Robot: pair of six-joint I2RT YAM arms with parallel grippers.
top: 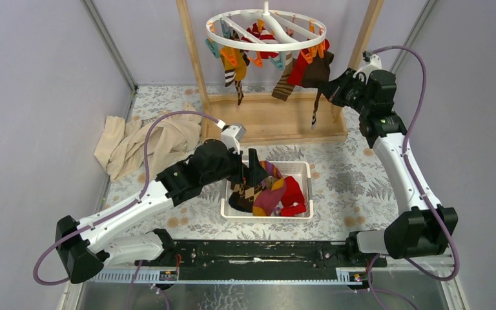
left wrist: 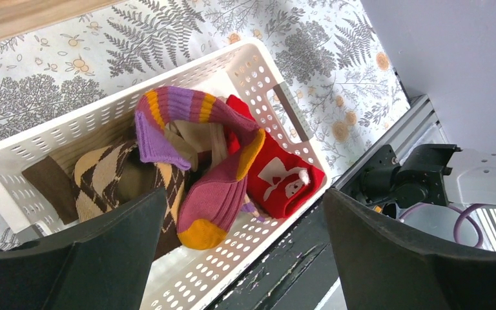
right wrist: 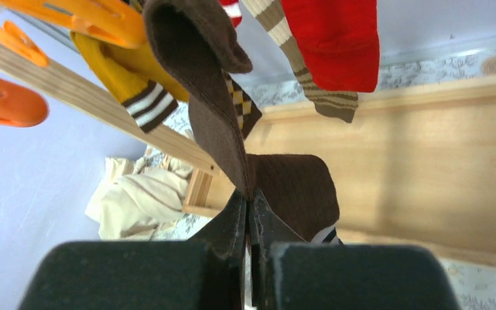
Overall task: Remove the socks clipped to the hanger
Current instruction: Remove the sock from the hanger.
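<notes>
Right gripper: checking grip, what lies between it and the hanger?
A brown sock, pinched in the right gripper's jaws, runs up toward the hanger; right wrist view.

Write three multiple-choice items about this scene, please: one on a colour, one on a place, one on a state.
1. What colour is the sock that the right gripper pinches below the white round plastic hanger?
A. Red
B. Purple
C. Dark brown

2. Where is the left gripper?
A. Above the white perforated plastic basket
B. Up at the hanger
C. Touching the right gripper

3. How do the left gripper's jaws stand?
A. Shut on a sock
B. Wide open, empty
C. Shut, empty

Answers:
1 C: the right wrist view shows closed fingers clamping dark brown fabric.
2 A: the left wrist view looks down into the basket.
3 B: both fingers stand far apart with nothing held between them.
</notes>
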